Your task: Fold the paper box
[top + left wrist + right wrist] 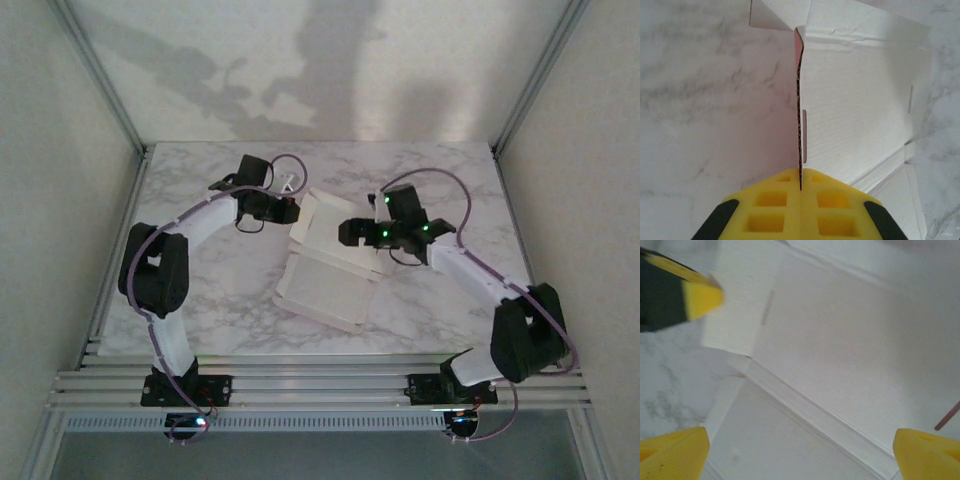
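Note:
The paper box (328, 275) lies unfolded with its white face up on the middle of the marble table. My left gripper (290, 210) is at the box's far left side. In the left wrist view this gripper (800, 187) is shut on a raised side flap, seen edge-on, pink on its left face. The white panel of the paper box (860, 100) spreads to the right of the flap. My right gripper (350, 232) hovers over the box's far middle. It stands open (800, 455) above a crease in the paper box (840, 340), nothing between its yellow fingertips (675, 452).
The marble table (200, 290) has bare room left and right of the box. White walls and metal frame rails (110, 90) enclose it on three sides. The left gripper's yellow pad (700, 297) shows at the upper left of the right wrist view.

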### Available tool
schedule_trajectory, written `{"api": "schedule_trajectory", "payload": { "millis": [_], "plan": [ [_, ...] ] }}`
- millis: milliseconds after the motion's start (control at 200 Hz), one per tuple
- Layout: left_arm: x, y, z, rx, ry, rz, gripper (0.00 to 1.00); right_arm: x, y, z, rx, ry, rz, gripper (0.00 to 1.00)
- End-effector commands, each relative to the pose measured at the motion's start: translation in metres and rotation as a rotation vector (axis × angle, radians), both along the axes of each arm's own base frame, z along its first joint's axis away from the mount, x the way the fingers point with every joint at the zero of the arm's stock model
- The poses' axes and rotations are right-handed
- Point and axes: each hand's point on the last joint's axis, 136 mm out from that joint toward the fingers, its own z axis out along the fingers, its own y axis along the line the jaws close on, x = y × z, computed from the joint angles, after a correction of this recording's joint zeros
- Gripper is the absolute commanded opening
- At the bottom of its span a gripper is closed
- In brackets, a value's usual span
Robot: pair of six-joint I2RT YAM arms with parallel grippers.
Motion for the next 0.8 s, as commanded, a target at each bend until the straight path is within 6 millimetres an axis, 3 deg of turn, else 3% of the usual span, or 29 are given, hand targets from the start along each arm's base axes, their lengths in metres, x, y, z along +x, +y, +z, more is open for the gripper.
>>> {"api": "schedule_trajectory", "payload": {
  "millis": [0,140,345,465,796],
  "plan": [
    [-0.003,-0.004,0.027,-0.006,-0.112,-0.124,0.00,-0.005,-0.019,0.029,-0.154,-0.058,0.082,0.95],
    [-0.011,-0.010,0.045,-0.009,-0.221,-0.243,0.00,0.000,-0.024,0.055,-0.168,-0.084,0.144,0.91],
    [-0.026,-0.012,0.065,-0.029,-0.313,-0.364,0.00,0.012,-0.033,0.074,-0.065,-0.089,0.201,0.85],
    [-0.037,-0.016,0.065,-0.060,-0.297,-0.424,0.00,0.013,-0.029,0.070,-0.036,-0.073,0.254,0.84],
    [-0.054,-0.020,0.069,-0.104,-0.301,-0.497,0.00,0.031,-0.027,0.036,-0.066,-0.040,0.282,0.77]
  ]
}}
